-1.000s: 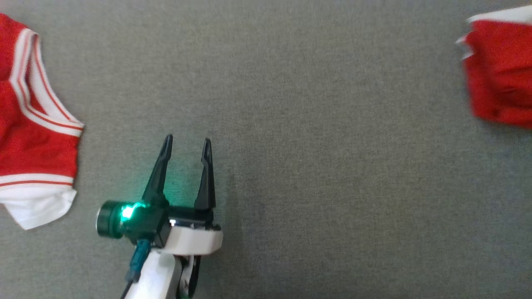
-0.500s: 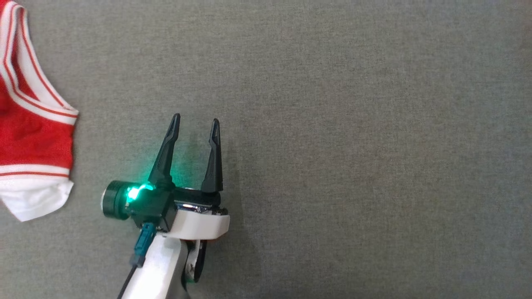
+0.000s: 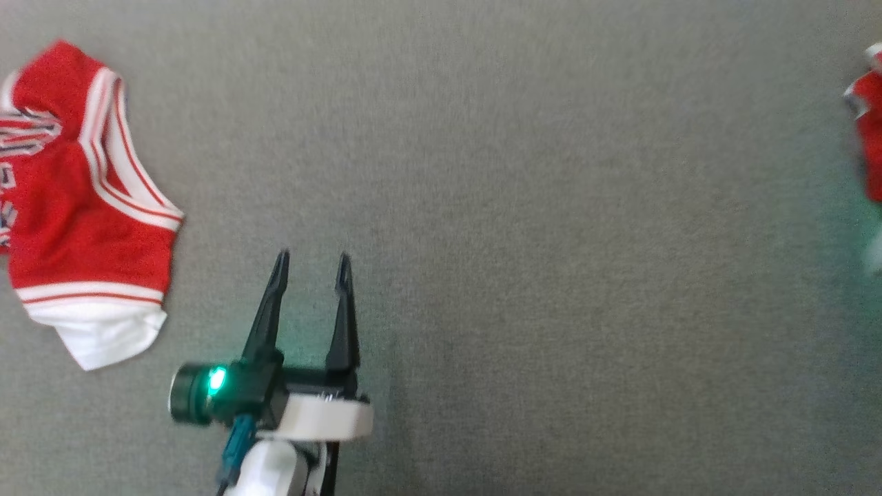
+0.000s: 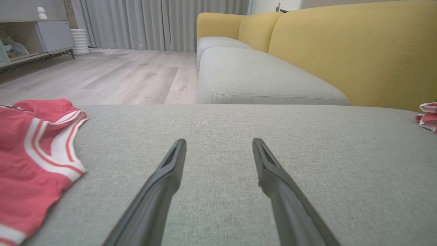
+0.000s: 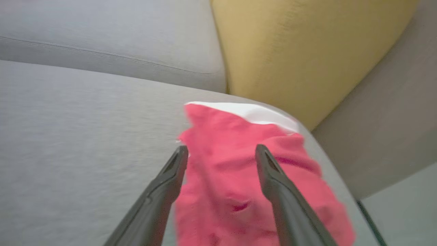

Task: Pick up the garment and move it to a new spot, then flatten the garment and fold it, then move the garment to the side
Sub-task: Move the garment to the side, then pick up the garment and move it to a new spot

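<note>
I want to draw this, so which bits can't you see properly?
- Left red cloth: head view, cut off by the left edge.
- Right red cloth: head view, blurred, cut off by the right edge.
- Right gripper: wrist view is blurred, so whether its fingers touch the cloth is unclear.

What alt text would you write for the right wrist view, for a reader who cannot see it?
The right claw stands open over a crumpled red garment with a white edge, which lies near the corner of a grey sofa cushion. A yellow backrest rises behind it, and the picture is slightly blurred.
</note>
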Robot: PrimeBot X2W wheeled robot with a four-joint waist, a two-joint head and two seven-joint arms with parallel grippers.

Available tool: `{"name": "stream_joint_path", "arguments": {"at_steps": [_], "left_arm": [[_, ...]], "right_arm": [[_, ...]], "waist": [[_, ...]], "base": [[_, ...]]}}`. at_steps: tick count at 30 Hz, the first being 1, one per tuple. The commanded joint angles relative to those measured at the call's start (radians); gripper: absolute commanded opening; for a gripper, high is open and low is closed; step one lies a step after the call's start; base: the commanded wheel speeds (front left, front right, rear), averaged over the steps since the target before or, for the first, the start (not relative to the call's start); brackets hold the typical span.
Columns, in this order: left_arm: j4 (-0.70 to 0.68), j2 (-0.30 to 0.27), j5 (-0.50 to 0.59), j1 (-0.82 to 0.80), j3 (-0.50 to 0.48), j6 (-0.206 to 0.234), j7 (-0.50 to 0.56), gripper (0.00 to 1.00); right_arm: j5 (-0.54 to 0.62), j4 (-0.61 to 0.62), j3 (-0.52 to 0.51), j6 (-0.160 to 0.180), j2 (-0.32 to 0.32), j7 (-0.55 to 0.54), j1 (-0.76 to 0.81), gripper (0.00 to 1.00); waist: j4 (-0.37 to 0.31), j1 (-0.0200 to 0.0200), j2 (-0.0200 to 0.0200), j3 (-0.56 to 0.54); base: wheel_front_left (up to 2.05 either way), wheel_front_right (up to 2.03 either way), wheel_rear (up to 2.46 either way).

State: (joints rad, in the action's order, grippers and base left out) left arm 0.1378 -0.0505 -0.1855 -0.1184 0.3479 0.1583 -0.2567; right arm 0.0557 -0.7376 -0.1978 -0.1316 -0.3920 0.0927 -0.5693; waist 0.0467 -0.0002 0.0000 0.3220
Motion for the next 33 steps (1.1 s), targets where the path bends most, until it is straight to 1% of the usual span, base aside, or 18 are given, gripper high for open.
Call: {"name": "stream_joint_path", "arguments": {"at_steps": [1,4,7,10,12,17,21,27,33], "left_arm": [[-0.025,0.0,0.001,0.01,-0.039,0.004,-0.005,1.0],[-0.019,0.0,0.001,0.056,-0.06,0.003,-0.005,1.0],[-0.012,0.0,0.006,0.101,-0.081,0.0,-0.005,1.0],[-0.01,0.0,0.008,0.145,-0.099,0.003,-0.005,1.0],[-0.008,0.0,0.011,0.175,-0.109,0.005,-0.005,1.0],[-0.014,0.0,0.024,0.227,-0.137,0.007,-0.005,1.0],[-0.02,0.0,0.038,0.252,-0.156,0.006,-0.005,1.0],[-0.025,0.0,0.056,0.273,-0.177,0.0,-0.005,1.0],[-0.027,0.0,0.07,0.284,-0.186,-0.01,-0.005,1.0]], "right_arm": [[0.0,0.033,0.02,0.001,-0.004,0.026,0.033,1.0],[-0.032,0.036,0.071,0.001,0.111,0.099,0.104,1.0],[-0.089,0.041,0.13,0.001,0.197,0.147,0.165,1.0],[-0.14,0.07,0.193,0.001,0.258,0.166,0.233,1.0],[-0.17,0.121,0.227,0.001,0.282,0.168,0.282,1.0],[-0.238,0.314,0.292,0.001,0.317,0.169,0.417,1.0],[-0.241,0.414,0.321,0.001,0.327,0.169,0.514,1.0],[-0.197,0.489,0.342,0.001,0.33,0.169,0.619,1.0],[-0.179,0.504,0.357,0.001,0.331,0.169,0.658,1.0]], "waist": [[-0.005,0.0002,0.0,-0.075],[-0.012,0.0002,0.0,-0.147],[-0.018,0.0002,0.0,-0.211],[-0.022,0.0002,0.0,-0.273],[-0.027,0.0002,0.0,-0.315],[-0.038,0.0002,0.0,-0.37],[-0.037,0.0002,0.0,-0.408],[-0.028,0.0002,0.0,-0.44],[-0.024,0.0002,0.0,-0.45]], "base": [[0.0,0.0,0.0],[0.0,0.0,0.0],[0.0,0.0,0.0],[0.0,0.0,0.0],[0.0,0.0,0.0],[0.0,0.0,0.0],[0.0,0.0,0.0],[0.0,0.0,0.0],[0.0,0.0,0.0]]}}
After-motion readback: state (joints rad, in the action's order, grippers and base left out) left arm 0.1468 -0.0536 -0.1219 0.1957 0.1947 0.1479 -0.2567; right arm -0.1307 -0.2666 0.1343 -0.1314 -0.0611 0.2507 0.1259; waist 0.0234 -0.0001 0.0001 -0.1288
